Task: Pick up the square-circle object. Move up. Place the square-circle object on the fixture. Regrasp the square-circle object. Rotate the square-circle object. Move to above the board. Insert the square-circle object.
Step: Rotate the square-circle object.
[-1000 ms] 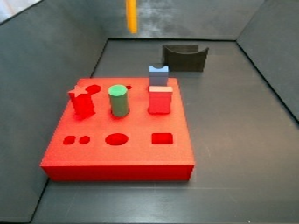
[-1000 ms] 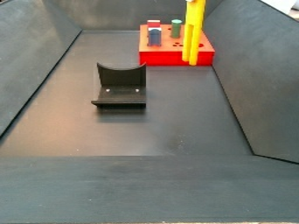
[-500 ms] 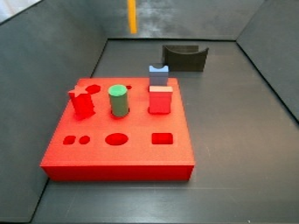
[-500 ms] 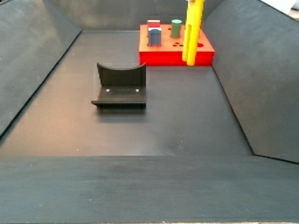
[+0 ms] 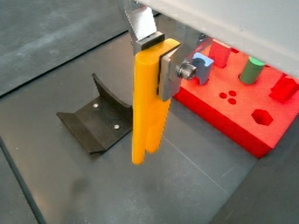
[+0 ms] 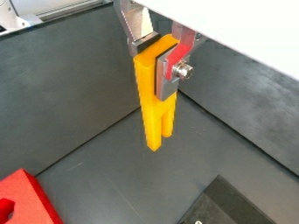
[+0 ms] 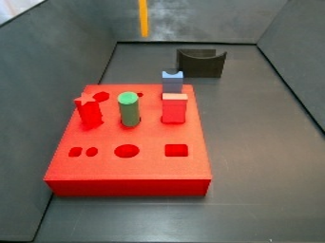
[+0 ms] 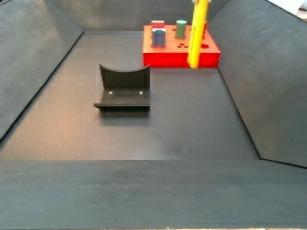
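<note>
The gripper hangs high above the dark surface, and its fingers are clamped on the upper end of the square-circle object, which hangs upright with its lower end free in the air, clear of everything below. So the pick-up looks done and the lift seems well along or finished; setting the rod on the fixture, regrasping, turning it, carrying it over the board and inserting it all appear still to come. In both side views only the rod shows, near the upper edge, with the gripper itself out of frame; in a side view it stands in front of the board, while the fixture sits well apart from it on the floor. The rod is a smooth, matte yellow-orange bar, long and slim, with flat faces and squared edges along the part that shows; its lower end is split into two prongs. The fingers are flat silver plates. The fixture is a dark, dull block with a curved, U-shaped cradle rising from a flat base. The board is a bright red slab with shaped holes in its top and upright pieces on it, among them a green cylinder and a red square peg, with a small blue-grey block just behind.
</note>
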